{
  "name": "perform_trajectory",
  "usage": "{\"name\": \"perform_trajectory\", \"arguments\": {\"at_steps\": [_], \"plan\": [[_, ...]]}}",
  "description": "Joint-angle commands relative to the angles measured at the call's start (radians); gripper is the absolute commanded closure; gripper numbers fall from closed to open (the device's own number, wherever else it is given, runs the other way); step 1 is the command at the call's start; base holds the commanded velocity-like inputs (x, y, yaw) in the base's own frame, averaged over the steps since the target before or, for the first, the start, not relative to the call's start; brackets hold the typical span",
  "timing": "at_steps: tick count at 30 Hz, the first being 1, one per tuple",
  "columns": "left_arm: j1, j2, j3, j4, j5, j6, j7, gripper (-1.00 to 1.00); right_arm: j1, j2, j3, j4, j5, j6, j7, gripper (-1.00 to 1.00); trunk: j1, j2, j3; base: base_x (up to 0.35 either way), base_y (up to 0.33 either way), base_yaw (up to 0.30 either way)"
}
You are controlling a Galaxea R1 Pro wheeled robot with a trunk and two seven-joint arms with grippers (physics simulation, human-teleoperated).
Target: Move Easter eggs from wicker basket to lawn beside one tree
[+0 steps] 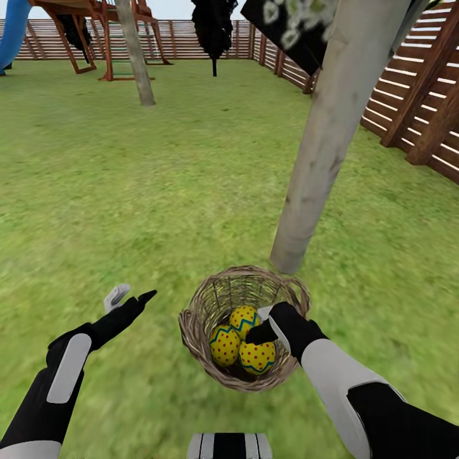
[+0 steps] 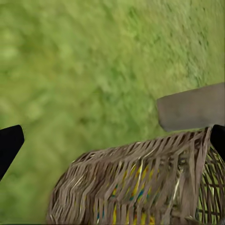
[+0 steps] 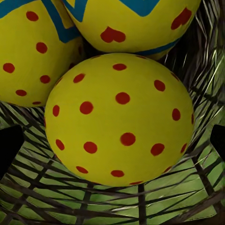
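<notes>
Right gripper: lowered into the basket, fingers spread either side of the nearest egg, nothing clamped.
Left gripper: parted, empty, hovering over grass.
Three yellow red-dotted eggs: huddled inside the grey-brown woven-twig basket.
Handling: probably smooth, rigid, light, slippery; pinch across the nearest egg's widest girth.
Clearance: basket wall crowds the fingers; pale grey tree trunk just beyond, open green lawn around.

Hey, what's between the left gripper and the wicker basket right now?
Only bare lawn. In the head view a strip of grass separates the open left gripper from the wicker basket, with nothing lying on it.
</notes>
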Motion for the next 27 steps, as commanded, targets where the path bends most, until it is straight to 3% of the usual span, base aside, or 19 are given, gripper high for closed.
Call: {"name": "perform_trajectory", "arguments": {"at_steps": [1, 15, 27], "plan": [[-0.001, 0.0, 0.002, 0.0, 0.0, 0.006, -0.004, -1.0, 0.0, 0.0, 0.003, -0.002, 0.01, 0.004, 0.005, -1.0, 0.0, -0.001, -0.005, 0.0, 0.0, 0.0], [-0.001, 0.0, 0.002, 0.0, 0.0, 0.006, -0.004, -1.0, 0.001, 0.0, 0.003, -0.002, 0.005, -0.004, 0.013, -1.0, 0.007, -0.004, -0.059, 0.0, 0.0, 0.0], [0.01, 0.0, 0.007, 0.001, 0.003, 0.004, -0.004, -1.0, -0.01, 0.003, 0.003, 0.031, 0.0, -0.015, 0.001, -1.0, 0.007, -0.004, -0.059, 0.0, 0.0, 0.0]]}}
